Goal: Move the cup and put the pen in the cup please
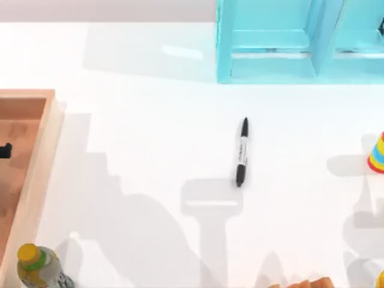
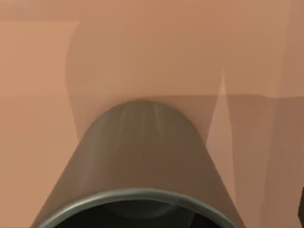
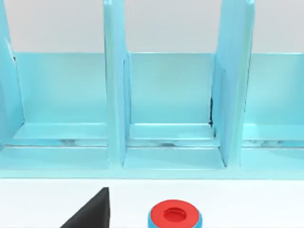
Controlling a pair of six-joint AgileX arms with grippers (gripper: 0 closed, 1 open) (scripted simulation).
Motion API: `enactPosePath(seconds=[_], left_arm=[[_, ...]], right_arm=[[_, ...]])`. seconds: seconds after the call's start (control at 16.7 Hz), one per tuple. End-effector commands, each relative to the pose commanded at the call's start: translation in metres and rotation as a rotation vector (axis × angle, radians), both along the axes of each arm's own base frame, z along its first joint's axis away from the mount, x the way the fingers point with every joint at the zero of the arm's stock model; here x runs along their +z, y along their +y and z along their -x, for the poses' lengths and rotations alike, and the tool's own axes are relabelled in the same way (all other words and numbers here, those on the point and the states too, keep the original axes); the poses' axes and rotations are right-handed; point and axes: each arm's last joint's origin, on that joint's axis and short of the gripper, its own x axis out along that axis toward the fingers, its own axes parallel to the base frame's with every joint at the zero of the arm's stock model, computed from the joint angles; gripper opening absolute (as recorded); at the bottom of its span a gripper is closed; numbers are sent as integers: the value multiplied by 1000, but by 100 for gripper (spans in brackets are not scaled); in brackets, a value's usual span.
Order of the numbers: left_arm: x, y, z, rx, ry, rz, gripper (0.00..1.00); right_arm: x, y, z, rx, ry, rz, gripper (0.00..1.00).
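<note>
The pen (image 1: 242,152) lies flat on the white table near the middle, black cap toward the front and tapered end toward the back, with nothing touching it. In the left wrist view the olive-grey cup (image 2: 142,156) looms very close, its dark rim nearest the camera, against the wooden tray floor (image 2: 42,71). A black piece of my left gripper (image 1: 5,150) shows at the table's left edge over the tray (image 1: 42,150). My right arm faces the blue shelf.
A blue shelf unit (image 1: 300,42) stands at the back right. A yellow-capped bottle (image 1: 35,264) is at the front left. A striped cone toy (image 1: 378,153) sits at the right edge, and its red top (image 3: 175,214) stands before the shelf bays (image 3: 171,95).
</note>
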Motion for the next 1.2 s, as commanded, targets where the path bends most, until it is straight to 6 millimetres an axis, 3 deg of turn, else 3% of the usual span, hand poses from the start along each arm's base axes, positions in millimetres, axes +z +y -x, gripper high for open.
enactPosePath(seconds=[0.12, 0.18, 0.78, 1.02, 1.2], left_arm=[[0, 0, 0, 0, 0, 0, 2], [0, 0, 0, 0, 0, 0, 0], [3, 0, -2, 9, -11, -3, 0], [36, -3, -22, 90, -97, -22, 0], [73, -25, -34, 132, -149, -20, 0]], right_arm=[[0, 0, 0, 0, 0, 0, 100], [0, 0, 0, 0, 0, 0, 100], [0, 0, 0, 0, 0, 0, 100], [0, 0, 0, 0, 0, 0, 100], [0, 0, 0, 0, 0, 0, 100]])
